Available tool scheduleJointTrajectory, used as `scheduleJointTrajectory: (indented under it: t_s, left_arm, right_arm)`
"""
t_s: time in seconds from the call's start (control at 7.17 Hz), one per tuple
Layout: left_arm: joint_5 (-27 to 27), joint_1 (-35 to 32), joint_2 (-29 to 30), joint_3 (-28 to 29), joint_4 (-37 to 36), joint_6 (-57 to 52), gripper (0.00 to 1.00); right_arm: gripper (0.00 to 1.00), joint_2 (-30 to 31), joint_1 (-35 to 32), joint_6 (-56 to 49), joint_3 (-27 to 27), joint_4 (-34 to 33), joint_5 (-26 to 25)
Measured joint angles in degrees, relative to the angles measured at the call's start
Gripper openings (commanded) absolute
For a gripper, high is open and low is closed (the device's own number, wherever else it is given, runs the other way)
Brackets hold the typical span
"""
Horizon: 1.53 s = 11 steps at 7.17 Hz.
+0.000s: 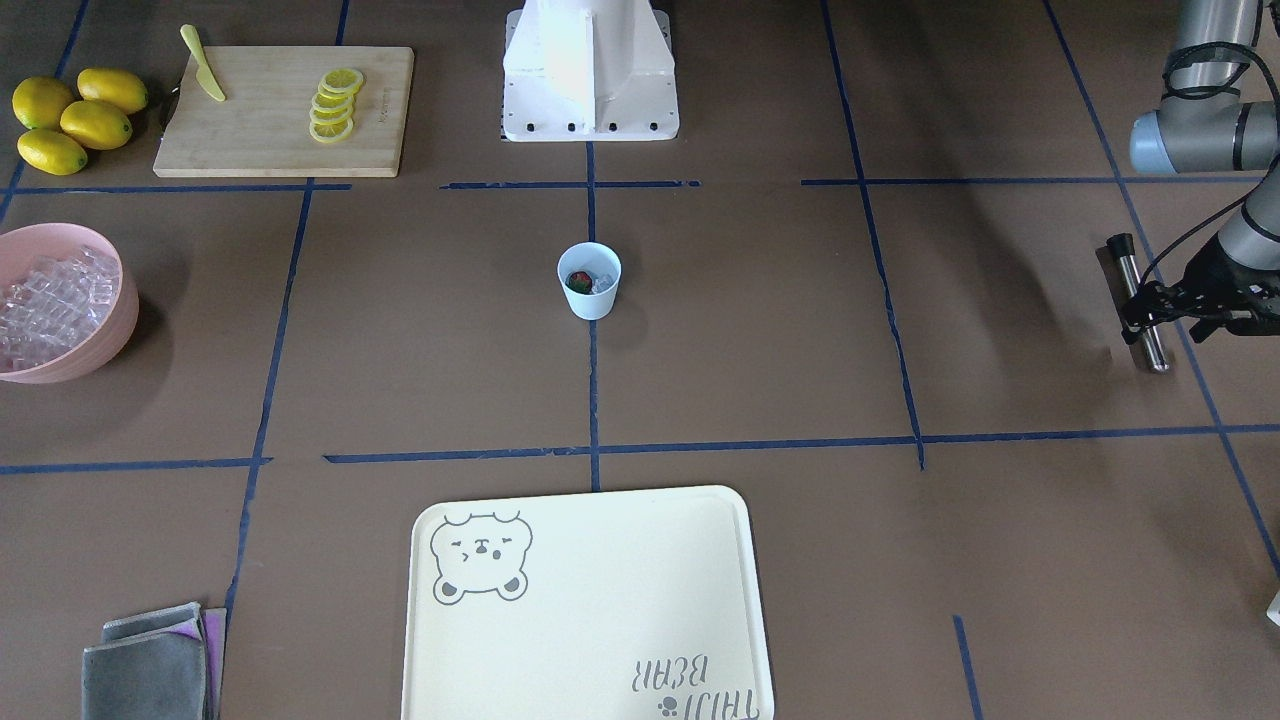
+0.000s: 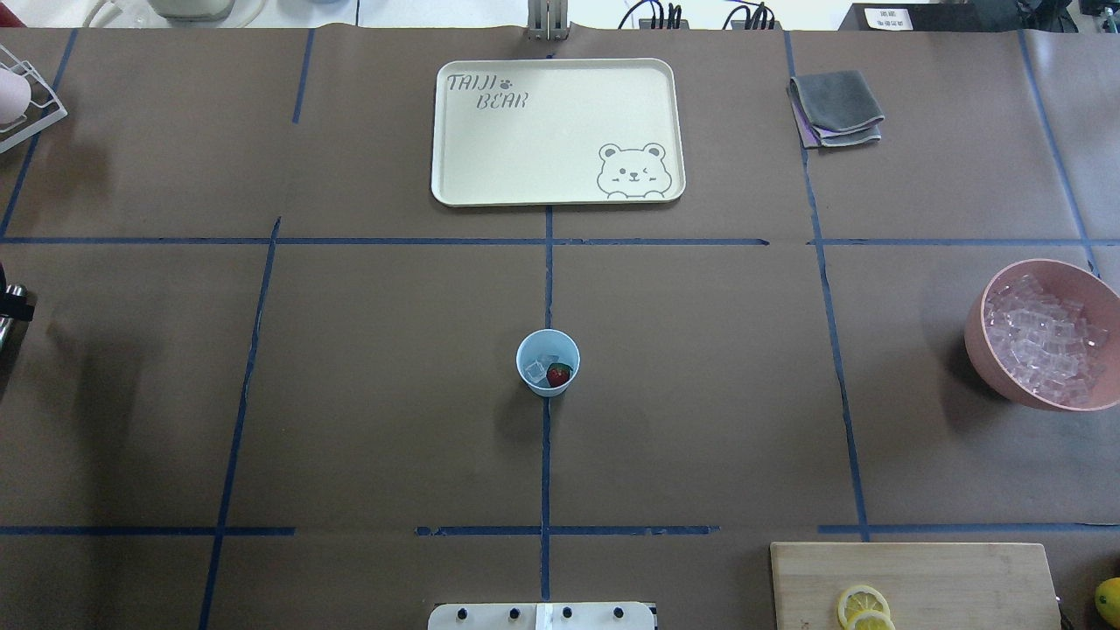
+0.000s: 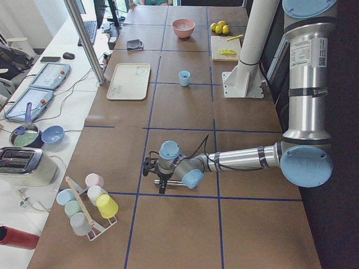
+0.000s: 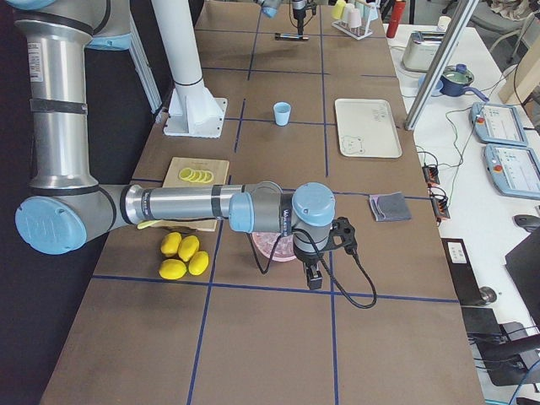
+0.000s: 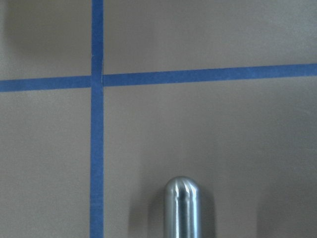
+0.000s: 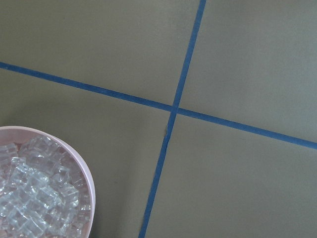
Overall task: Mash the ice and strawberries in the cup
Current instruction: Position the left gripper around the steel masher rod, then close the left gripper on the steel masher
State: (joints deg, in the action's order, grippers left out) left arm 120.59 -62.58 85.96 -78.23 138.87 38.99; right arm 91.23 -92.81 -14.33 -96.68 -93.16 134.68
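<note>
Cup [image 2: 547, 391] holding ice [image 2: 536, 369] and strawberry [image 2: 558, 375] stands mid-table ready for mashing, left gripper [image 1: 1138, 318] straddles metal rod [image 1: 1153, 350], clamping unclear, right gripper [image 4: 314, 277] beside bowl [image 2: 969, 328], jaws unclear.

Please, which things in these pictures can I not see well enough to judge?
Right hand: only in the exterior right view, small and dark; open or shut is unclear.
Left hand: small and dark at the steel rod in the front-facing view, cut off by the overhead edge; its grip is unclear.
Ice in the cup: too small to count; the strawberry covers part.
</note>
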Motion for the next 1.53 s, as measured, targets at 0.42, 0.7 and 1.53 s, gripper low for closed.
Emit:
scheduleJointTrajectory:
  t_s: [0.42,0.7,1.53]
  left_arm:
    - [-0.06,0.00,0.00,0.09,0.00,0.59,1.00]
    - [-0.09,0.06,0.06,0.04,0.00,2.29,1.00]
    - [-0.09,0.56,0.31,-0.17,0.01,3.15,1.00]
  right_arm:
    - [0.99,-0.06,0.00,-0.06,0.04,0.00,-0.03]
    - [0.99,-0.08,0.00,-0.08,0.07,0.00,-0.03]
    - [0.99,-0.12,0.00,-0.09,0.08,0.00,-0.03]
